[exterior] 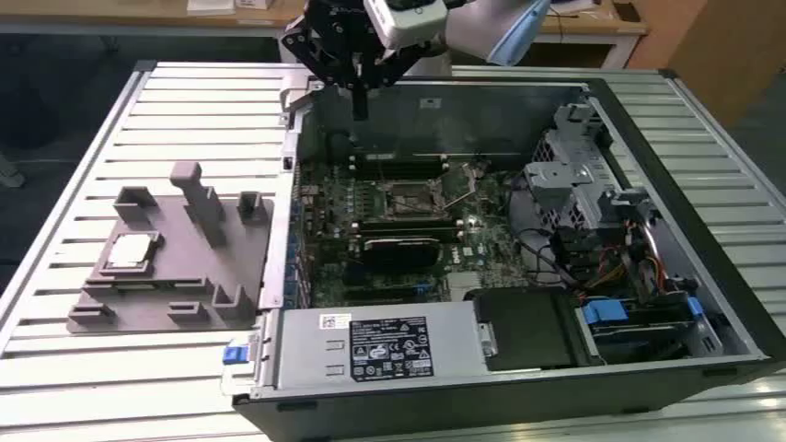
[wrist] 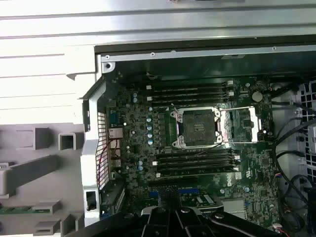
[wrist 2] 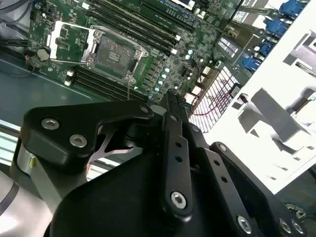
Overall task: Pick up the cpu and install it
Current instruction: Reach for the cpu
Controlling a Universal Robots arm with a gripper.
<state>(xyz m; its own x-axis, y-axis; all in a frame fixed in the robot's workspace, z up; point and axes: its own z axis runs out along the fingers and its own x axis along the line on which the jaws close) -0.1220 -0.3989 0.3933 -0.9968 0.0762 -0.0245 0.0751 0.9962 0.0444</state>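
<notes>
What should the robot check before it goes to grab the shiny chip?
1. Cpu lying flat on the grey fixture plate: ok.
2. Socket empty: ok.
3. Socket's retention frame swung open: ok.
4. Fingers open for a grab: not ok, they are shut on nothing.
5. Gripper above the cpu: not ok, it hangs over the far wall of the computer case, away from the plate.
6. Socket undamaged inside: cannot tell.
</notes>
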